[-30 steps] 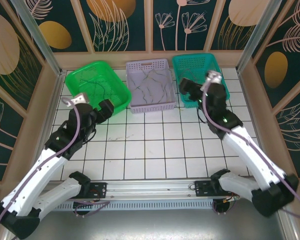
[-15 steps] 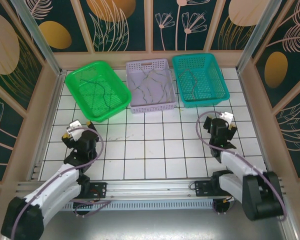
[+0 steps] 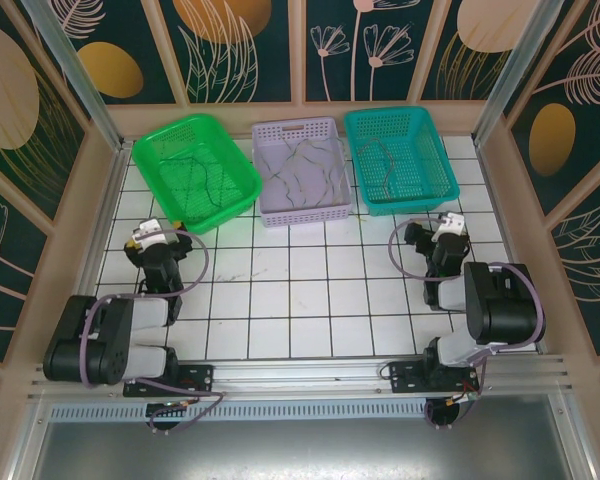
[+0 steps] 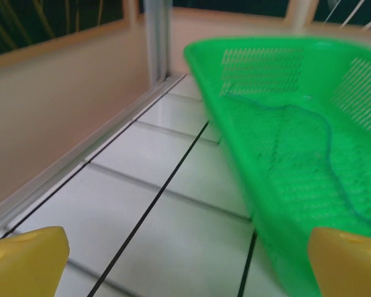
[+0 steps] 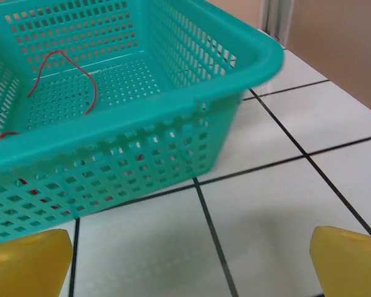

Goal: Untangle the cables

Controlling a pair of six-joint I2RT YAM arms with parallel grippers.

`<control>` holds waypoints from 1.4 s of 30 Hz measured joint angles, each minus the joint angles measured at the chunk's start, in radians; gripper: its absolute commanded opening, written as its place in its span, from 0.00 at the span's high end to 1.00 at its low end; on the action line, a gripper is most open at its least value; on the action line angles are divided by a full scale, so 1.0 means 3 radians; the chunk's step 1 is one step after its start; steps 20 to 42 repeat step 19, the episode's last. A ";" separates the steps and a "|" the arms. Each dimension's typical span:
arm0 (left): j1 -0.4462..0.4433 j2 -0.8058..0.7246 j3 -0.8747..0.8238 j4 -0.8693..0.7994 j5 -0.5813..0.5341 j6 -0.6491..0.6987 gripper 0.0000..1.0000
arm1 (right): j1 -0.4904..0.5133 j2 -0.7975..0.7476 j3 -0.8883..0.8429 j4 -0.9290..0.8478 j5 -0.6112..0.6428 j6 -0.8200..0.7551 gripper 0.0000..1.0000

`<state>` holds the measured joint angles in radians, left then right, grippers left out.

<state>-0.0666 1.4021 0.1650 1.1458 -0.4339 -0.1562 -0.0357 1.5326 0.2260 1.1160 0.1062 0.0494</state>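
Cables [image 3: 300,180] lie in three baskets [image 3: 296,127] along the bench's [image 3: 310,300] far edge. Left gripper [image 4: 185,263] sits by the left edge, right gripper [image 5: 188,263] by the right, both spread wide and empty.

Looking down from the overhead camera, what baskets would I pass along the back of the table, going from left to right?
green basket → lavender basket → teal basket
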 measured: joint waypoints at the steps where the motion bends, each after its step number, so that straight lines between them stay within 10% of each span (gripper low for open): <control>1: 0.0039 0.0131 -0.0050 0.0259 0.0067 0.0010 0.01 | 0.0005 0.0001 -0.0009 0.0036 -0.0014 0.0000 0.01; 42: 0.0158 0.0392 0.0114 0.0516 0.0453 0.0050 0.01 | 0.0060 0.0003 -0.0011 0.0360 -0.0023 -0.0038 0.01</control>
